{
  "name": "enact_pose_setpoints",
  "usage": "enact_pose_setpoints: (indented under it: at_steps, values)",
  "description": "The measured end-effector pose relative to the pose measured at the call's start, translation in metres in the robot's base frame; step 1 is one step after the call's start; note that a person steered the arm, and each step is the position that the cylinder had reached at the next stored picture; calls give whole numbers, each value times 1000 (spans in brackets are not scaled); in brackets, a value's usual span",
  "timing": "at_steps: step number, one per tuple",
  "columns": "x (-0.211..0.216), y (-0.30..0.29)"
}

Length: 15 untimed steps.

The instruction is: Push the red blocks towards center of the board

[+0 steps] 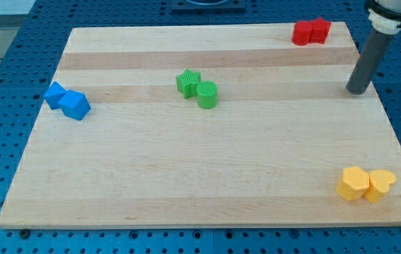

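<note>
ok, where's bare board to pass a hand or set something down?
Biggest free patch: the lower middle, between the blue blocks, green blocks and yellow blocks. The top strip between the green pair and the red blocks is bare too. The top right is crowded: my tip stands just below the reds.

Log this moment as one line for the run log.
task: red blocks to center | red blocks: top right corner, touching each other | my tip: below and right of them, apart | status: not yet pushed
</note>
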State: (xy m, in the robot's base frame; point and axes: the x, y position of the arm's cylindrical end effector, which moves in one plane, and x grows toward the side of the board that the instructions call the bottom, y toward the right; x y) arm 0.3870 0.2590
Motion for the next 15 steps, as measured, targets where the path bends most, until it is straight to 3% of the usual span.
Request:
enact_pose_setpoints:
  at_steps: [1, 2, 3, 4, 7, 13, 15]
  values:
    - [0, 2]
    - [-36, 22]
    - [-100, 42]
    - [-122, 46]
    - [-183, 10]
    - [-173, -59]
    - [-151, -59]
